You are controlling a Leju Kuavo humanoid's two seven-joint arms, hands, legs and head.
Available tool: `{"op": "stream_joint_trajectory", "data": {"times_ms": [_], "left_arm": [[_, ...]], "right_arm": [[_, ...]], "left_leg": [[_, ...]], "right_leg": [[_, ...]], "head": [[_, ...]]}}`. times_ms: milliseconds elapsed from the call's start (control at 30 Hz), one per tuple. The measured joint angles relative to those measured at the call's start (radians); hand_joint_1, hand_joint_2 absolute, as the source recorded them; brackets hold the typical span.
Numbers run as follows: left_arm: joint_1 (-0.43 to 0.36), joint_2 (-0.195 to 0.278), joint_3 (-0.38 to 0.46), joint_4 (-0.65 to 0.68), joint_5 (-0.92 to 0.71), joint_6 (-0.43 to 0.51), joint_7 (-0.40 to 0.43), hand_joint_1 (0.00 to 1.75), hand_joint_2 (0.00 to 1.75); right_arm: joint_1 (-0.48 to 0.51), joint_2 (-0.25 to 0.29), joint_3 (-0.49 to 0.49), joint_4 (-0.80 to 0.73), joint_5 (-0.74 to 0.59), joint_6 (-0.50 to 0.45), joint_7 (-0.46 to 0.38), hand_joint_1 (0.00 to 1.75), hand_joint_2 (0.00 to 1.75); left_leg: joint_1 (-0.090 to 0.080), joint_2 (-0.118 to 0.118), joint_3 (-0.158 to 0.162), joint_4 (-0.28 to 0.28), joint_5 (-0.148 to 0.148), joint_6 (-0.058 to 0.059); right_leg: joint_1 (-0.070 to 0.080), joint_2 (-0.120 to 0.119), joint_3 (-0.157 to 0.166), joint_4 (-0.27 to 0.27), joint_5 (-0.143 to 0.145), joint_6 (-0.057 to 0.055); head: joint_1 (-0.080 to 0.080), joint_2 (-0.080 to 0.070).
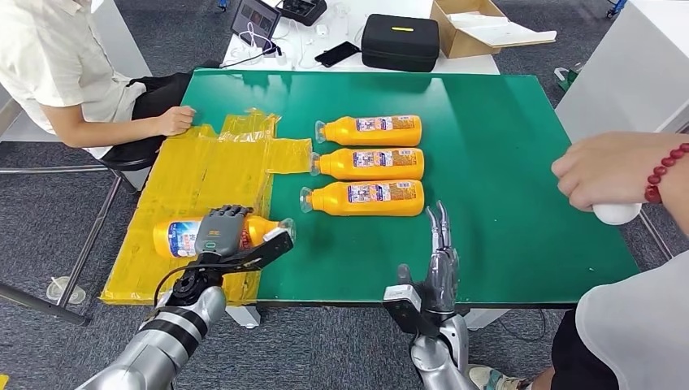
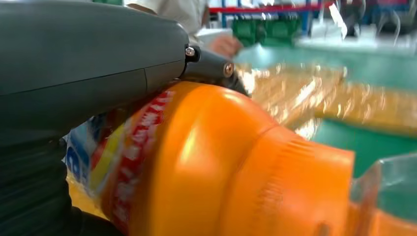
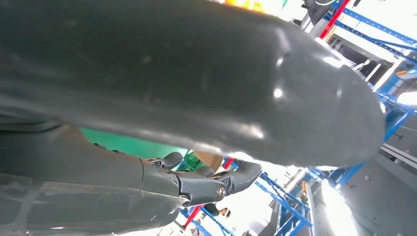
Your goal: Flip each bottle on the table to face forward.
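The robot's left hand (image 1: 221,231) lies over an orange bottle (image 1: 180,237) at the near left of the green worktop (image 1: 504,162), its fingers open over the bottle's body and not gripping it; this bottle lies on its side on a crinkled yellow plastic sheet (image 1: 203,171) that covers the worktop's left part, with its clear cap (image 1: 286,227) pointing right and its label partly showing beside the fingers; in the left wrist view the same bottle (image 2: 221,162) sits close under the grey hand (image 2: 88,64), with the red and blue label edge against the palm and the ribbed orange neck running toward the clear cap (image 2: 388,187). Three more orange bottles lie on their sides in a row at the middle of the worktop, parallel and just apart, labels up and caps to the left: the far bottle (image 1: 372,130), the middle bottle (image 1: 370,163) and the near bottle (image 1: 366,197). The right hand (image 1: 439,260) is raised at the near edge of the worktop, close to the near bottle but not touching it, its fingers straight, apart and holding nothing. A person in a white shirt sits at the far left with a hand (image 1: 174,120) resting on the yellow sheet; another person's hand (image 1: 605,172), with a red bead bracelet (image 1: 665,169) at the wrist, rests on a white object (image 1: 616,214) at the right edge. A black case (image 1: 400,41) and a cardboard box (image 1: 475,26) sit on the white table beyond.
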Motion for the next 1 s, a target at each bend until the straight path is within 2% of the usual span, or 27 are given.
{"op": "stream_joint_trajectory", "data": {"times_ms": [467,667,1000], "left_arm": [[-0.091,0.001,-0.005,0.093,0.058,-0.227,-0.011,0.0,1.75],[-0.111,0.001,-0.005,0.116,0.073,-0.246,0.007,0.0,1.75],[-0.113,0.001,-0.005,0.122,0.081,-0.226,-0.011,0.0,1.75]], "right_arm": [[-0.02,-0.014,0.043,0.038,-0.035,0.0,0.0,0.0,0.0],[-0.026,-0.017,0.046,0.051,-0.036,0.0,0.0,0.0,0.0],[-0.026,-0.019,0.046,0.056,-0.035,0.0,0.0,0.0,0.0]], "left_leg": [[0.0,-0.001,0.001,0.0,0.001,0.001],[0.0,0.0,0.002,0.0,0.001,0.001],[0.0,0.0,0.002,0.0,0.001,0.001]], "right_leg": [[0.0,0.0,0.002,0.0,0.0,0.0],[0.0,0.0,0.003,0.0,0.0,0.0],[0.0,0.0,0.003,0.0,0.0,0.0]], "head": [[0.0,0.0],[0.0,0.0],[0.0,0.0]]}}
